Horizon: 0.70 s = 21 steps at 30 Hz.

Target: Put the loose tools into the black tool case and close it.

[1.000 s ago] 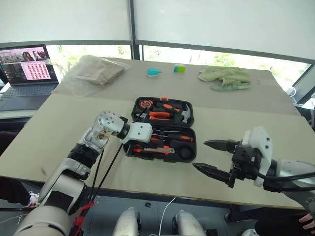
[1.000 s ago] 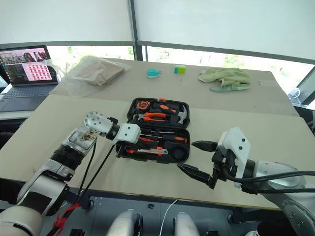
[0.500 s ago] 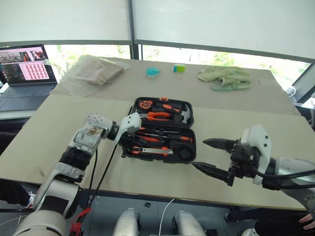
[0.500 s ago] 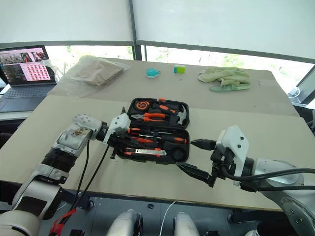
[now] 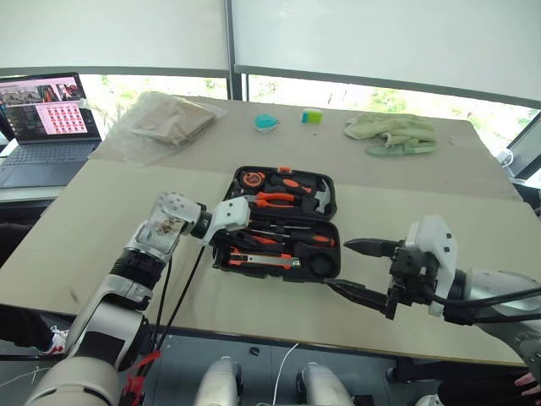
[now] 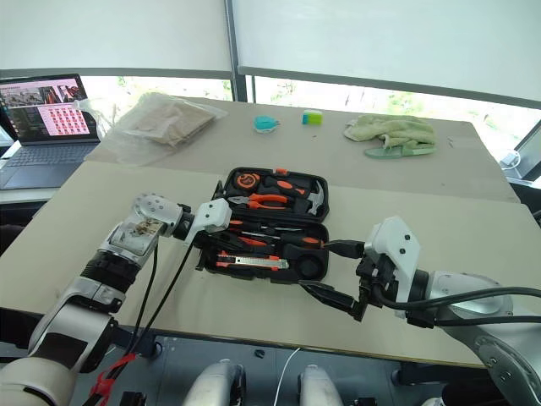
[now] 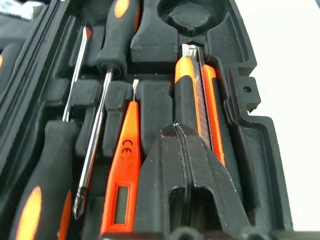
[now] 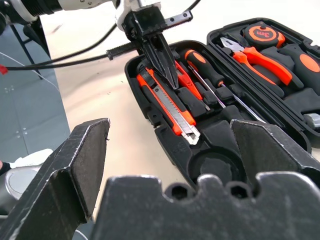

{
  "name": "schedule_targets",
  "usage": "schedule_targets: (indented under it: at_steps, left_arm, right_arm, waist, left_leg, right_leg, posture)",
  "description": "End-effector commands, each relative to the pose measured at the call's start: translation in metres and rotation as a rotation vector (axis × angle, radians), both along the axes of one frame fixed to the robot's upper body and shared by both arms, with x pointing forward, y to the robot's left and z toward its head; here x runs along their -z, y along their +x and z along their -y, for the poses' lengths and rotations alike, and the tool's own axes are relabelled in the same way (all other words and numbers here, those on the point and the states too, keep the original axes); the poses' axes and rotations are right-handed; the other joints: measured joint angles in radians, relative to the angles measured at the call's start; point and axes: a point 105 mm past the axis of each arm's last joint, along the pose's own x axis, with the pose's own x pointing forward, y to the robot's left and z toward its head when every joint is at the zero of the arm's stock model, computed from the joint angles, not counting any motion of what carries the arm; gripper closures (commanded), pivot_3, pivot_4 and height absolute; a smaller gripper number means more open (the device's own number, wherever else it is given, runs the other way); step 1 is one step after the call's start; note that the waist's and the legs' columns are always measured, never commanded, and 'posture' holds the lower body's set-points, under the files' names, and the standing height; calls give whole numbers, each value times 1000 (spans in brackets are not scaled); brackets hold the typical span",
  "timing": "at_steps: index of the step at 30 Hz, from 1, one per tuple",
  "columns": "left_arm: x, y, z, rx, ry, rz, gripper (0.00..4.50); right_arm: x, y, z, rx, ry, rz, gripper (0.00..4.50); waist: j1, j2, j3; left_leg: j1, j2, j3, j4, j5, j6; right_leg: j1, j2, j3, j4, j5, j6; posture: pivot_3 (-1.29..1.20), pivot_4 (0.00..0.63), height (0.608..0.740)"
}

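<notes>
The black tool case (image 5: 331, 227) lies open in the middle of the table. Its near half holds an orange-black utility knife (image 7: 196, 95), a slim all-orange screwdriver (image 7: 125, 165) and two orange-and-black-handled screwdrivers (image 7: 119, 30) (image 7: 42, 200) in their slots. The far half holds pliers (image 5: 272, 200), a hammer and a tape measure. My left gripper (image 8: 171, 81) is shut and empty, pointing down just over the knife and slim screwdriver at the case's left end. My right gripper (image 5: 338, 264) hangs open and empty just off the case's near right corner.
A laptop (image 5: 46, 118) sits at the far left beside a clear plastic bag (image 5: 161, 123). Along the far side lie a teal object (image 5: 266, 123), a small green-blue block (image 5: 312, 116) and a green cloth (image 5: 393, 134). The table's front edge runs close under my right gripper.
My left wrist has rolled while the shut gripper stayed over the case's left end. The right gripper has held still, open.
</notes>
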Motion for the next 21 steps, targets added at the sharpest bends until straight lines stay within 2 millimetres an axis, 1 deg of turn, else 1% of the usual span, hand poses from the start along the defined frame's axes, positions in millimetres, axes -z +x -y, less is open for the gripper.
schedule_targets:
  at_steps: [1, 4, 6, 8, 10, 15, 18, 19, 21]
  left_arm:
    - [28, -15, -5, 84, 102, 17, 4472]
    - [40, -15, -13, 110, 170, 96, 4472]
    - [43, -9, -13, 87, 180, 142, 4472]
    - [42, -2, -8, 56, 157, 178, 4472]
    - [41, 0, -5, 49, 142, 196, 4472]
    - [35, 4, -7, 32, 125, 215, 4472]
    - [17, 11, -4, -35, 23, 158, 4472]
    - [6, 14, -2, -66, -36, 121, 4472]
    - [-19, 14, 0, -87, -145, 30, 4472]
  right_arm:
    - [-3, 0, 3, 4, 2, 22, 0]
    - [-1, -1, 6, 2, -1, 15, 0]
    - [-1, -2, 6, 0, -2, 14, 0]
    - [-1, -1, 6, -1, -2, 14, 0]
    - [0, 0, 6, -1, -3, 15, 0]
    - [0, 1, 6, 2, -7, 15, 0]
    - [0, 2, 6, 2, -8, 12, 0]
    - [0, 2, 6, 2, -8, 10, 0]
    - [0, 2, 6, -1, -9, 7, 0]
  waist:
    - [0, 0, 0]
    - [-2, 0, 0]
    - [-2, 0, 0]
    - [-3, 0, 0]
    - [-2, 0, 0]
    - [2, 0, 0]
    - [3, 0, 0]
    - [2, 0, 0]
    - [0, 0, 0]
  left_leg:
    - [0, 0, 0, 0, 0, 0]
    - [1, 0, 0, 0, 0, 0]
    - [4, 0, 0, -2, 0, 0]
    - [8, 0, 1, -3, 0, 0]
    - [9, 0, 1, -3, 0, 0]
    - [9, 0, 1, -3, 0, 0]
    - [9, 0, 1, -3, 0, 0]
    - [9, 1, 1, -3, 0, 0]
    - [8, 1, 1, -3, 0, 0]
  right_leg:
    - [0, 0, 0, 0, 0, 0]
    - [1, 0, 0, -1, 0, 0]
    - [4, 0, 0, -2, 0, 0]
    - [7, 0, 0, -2, 0, 0]
    - [7, 0, 1, -2, 0, -1]
    - [8, -1, 1, -2, 0, 0]
    - [7, -1, 1, -2, 0, 0]
    - [7, -1, 1, -2, 0, -1]
    - [6, -1, 1, -2, 0, 0]
  posture:
    - [0, 150, 740]
    - [0, 150, 740]
    - [0, 150, 740]
    - [0, 150, 740]
    - [0, 150, 740]
    - [0, 150, 740]
    - [0, 150, 740]
    - [0, 150, 740]
    - [0, 150, 740]
